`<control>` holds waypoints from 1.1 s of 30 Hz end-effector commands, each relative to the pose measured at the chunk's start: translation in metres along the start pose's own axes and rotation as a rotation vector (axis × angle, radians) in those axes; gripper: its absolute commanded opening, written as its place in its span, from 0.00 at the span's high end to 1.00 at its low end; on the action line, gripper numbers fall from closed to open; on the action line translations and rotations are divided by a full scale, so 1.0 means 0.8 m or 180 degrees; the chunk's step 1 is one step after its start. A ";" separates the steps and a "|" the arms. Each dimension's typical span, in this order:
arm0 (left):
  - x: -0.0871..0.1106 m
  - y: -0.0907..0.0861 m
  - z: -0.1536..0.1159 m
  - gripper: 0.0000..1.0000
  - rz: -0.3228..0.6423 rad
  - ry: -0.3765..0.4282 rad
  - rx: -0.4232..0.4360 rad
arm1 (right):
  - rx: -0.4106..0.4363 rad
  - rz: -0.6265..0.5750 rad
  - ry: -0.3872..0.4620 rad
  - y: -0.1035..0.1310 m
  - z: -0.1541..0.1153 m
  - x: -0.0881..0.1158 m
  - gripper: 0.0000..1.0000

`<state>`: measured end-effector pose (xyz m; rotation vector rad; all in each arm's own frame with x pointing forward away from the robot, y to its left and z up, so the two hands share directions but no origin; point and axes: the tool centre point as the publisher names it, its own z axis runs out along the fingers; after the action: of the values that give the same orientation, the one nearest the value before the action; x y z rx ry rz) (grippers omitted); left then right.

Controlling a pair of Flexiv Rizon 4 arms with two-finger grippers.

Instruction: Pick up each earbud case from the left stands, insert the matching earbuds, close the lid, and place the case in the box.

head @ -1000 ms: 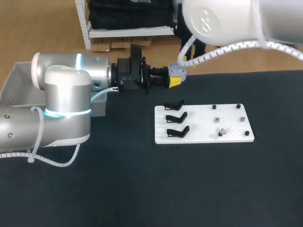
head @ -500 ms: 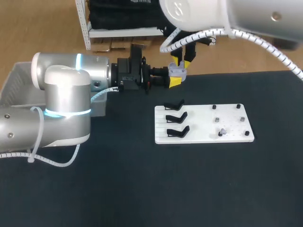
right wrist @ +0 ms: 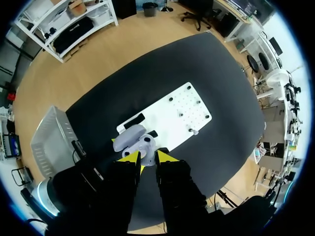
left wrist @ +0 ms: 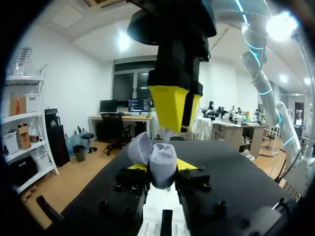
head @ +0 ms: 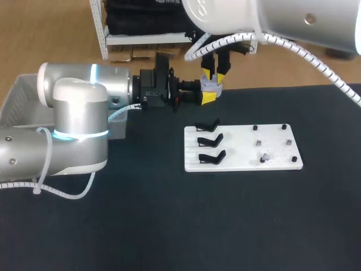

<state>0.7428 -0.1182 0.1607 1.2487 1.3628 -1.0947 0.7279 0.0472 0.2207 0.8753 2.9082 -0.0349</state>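
Left wrist view, smooth rounded case in left pincer

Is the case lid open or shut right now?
Open: the lid stands tilted back from the case held in the left end effector.

The left arm stretches level toward the right along the far side, the left gripper clamped on an open earbud case. The right arm enters from the far right, and the right gripper points straight down just above the left gripper.
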 end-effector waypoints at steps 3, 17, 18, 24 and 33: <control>0.002 -0.002 0.000 1.00 0.0016 -0.0027 -0.0020 | 0.0032 0.0001 0.0018 0.003 0.004 -0.004 1.00; 0.002 -0.002 0.000 1.00 0.0016 -0.0027 -0.0020 | 0.0077 0.0036 0.0033 0.003 0.014 -0.007 1.00; 0.002 -0.002 0.000 1.00 0.0016 -0.0027 -0.0020 | 0.0080 0.0037 0.0032 0.003 0.014 -0.007 1.00; 0.002 -0.002 0.000 1.00 0.0016 -0.0027 -0.0020 | 0.0102 0.0034 0.0035 0.001 0.019 -0.007 1.00; 0.002 -0.002 0.000 1.00 0.0016 -0.0027 -0.0020 | 0.0153 0.0005 0.0043 -0.002 0.025 -0.003 0.83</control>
<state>0.7420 -0.1187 0.1596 1.2507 1.3629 -1.0954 0.7310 0.0437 0.2014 0.8869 2.9294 -0.0940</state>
